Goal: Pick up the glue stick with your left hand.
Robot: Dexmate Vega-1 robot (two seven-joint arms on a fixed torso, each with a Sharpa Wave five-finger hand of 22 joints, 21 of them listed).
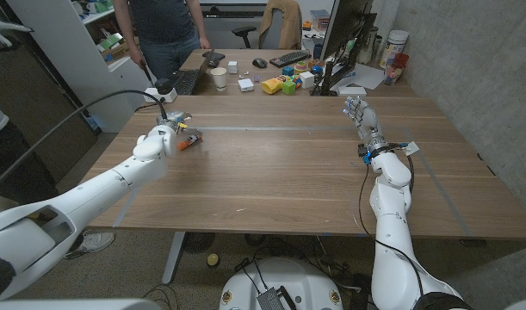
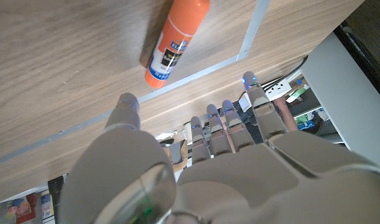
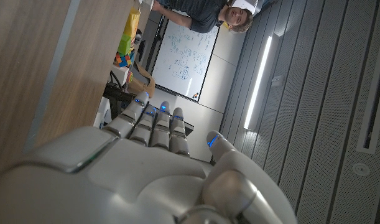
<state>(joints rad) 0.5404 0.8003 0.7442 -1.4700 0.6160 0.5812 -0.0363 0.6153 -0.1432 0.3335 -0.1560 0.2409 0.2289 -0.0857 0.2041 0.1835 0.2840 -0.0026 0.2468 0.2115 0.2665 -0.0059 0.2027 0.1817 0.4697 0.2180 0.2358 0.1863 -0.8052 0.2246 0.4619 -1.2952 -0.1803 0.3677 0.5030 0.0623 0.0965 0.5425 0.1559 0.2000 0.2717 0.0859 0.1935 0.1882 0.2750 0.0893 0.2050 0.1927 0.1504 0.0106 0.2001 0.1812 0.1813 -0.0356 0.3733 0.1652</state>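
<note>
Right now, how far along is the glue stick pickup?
Approach done: the left hand is beside the glue stick. Its fingers are open, not touching, and the stick lies on the table. Grasp and lift remain. The right hand holds nothing.

The glue stick [image 1: 187, 143] lies on the table [image 1: 280, 181], just beside the left robot hand [image 1: 162, 138].

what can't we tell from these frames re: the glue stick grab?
- Contact: in the head view the left hand covers part of the glue stick; whether they touch cannot be told.
- Glue stick top: cut off by the left wrist picture's edge.
- Label text: too small to read.
- Left hand's palm side: only its back shows.
- Right hand fingers: too small in the head view.
</note>
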